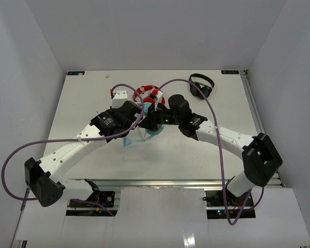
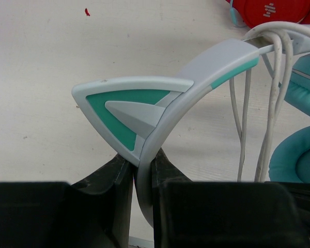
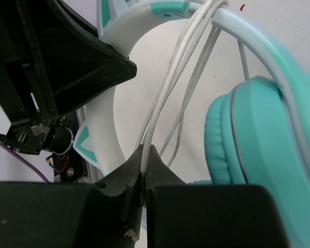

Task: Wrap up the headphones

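Now | headphones: smooth curved band, padded round cups | cable: thin

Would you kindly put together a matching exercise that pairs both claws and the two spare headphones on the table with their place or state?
Things:
1. left claw
2. right claw
3. red headphones
4. black headphones

Places or states:
A. lying toward the far right of the table
B. shut on the white cable
C. lying at the far middle, just beyond both claws
D. shut on the pale headband

Pairs: 1-D, 2-B, 3-C, 4-A
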Tool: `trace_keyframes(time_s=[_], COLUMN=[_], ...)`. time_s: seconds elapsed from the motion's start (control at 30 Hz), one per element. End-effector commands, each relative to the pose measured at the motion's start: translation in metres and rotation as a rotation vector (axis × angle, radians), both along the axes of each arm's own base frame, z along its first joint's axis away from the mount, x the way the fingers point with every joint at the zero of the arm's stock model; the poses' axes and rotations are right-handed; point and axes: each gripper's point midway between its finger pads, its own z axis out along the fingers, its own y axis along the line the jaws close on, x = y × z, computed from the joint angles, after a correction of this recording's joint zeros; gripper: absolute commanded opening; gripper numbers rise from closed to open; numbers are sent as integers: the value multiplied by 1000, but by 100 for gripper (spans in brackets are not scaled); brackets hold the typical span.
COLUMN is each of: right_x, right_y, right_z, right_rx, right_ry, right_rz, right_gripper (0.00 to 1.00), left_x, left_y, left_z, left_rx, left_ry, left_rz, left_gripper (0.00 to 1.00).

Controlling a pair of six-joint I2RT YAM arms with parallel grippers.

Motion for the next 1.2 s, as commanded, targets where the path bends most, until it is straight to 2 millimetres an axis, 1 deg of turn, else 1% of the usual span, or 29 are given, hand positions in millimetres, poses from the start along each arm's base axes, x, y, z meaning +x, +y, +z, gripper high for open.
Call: trace_keyframes(time_s=[0.0, 0.07, 0.23, 0.5, 0.6, 0.67, 0.77, 0.87, 0.93, 1.07, 1.17], right_x=[-5, -3, -1, -24, -30, -32, -31, -25, -23, -25, -28], right_y=[1, 1, 1, 4, 6, 9, 12, 11, 12, 14, 17], right_z=[23, 30, 36, 33, 26, 18, 11, -2, -7, -15, -22], right_rx=[42, 43, 36, 28, 15, 2, 3, -12, -8, 9, 10], right_ry=[-61, -80, -94, -97, -87, -79, -74, -56, -50, -26, -4], right_rz=[-16, -35, -57, -24, -22, -25, -41, -84, -97, -94, -82], right_gripper=[8, 8, 8, 8, 8, 8, 8, 8, 8, 8, 8], left_x=[15, 16, 18, 28, 29, 30, 29, 27, 25, 22, 22], left_y=[1, 1, 4, 11, 10, 8, 3, 5, 6, 9, 14], left_z=[30, 28, 25, 25, 27, 30, 34, 37, 36, 38, 38], left_rx=[-91, -91, -84, -102, -127, -152, -205, -231, -243, -279, -268], left_ry=[-132, -133, -131, -133, -141, -155, -173, -190, -194, -219, -231], left_rz=[77, 79, 88, 123, 124, 121, 108, 112, 117, 132, 152], left_gripper=[0, 0, 0, 0, 0, 0, 0, 0, 0, 0, 0])
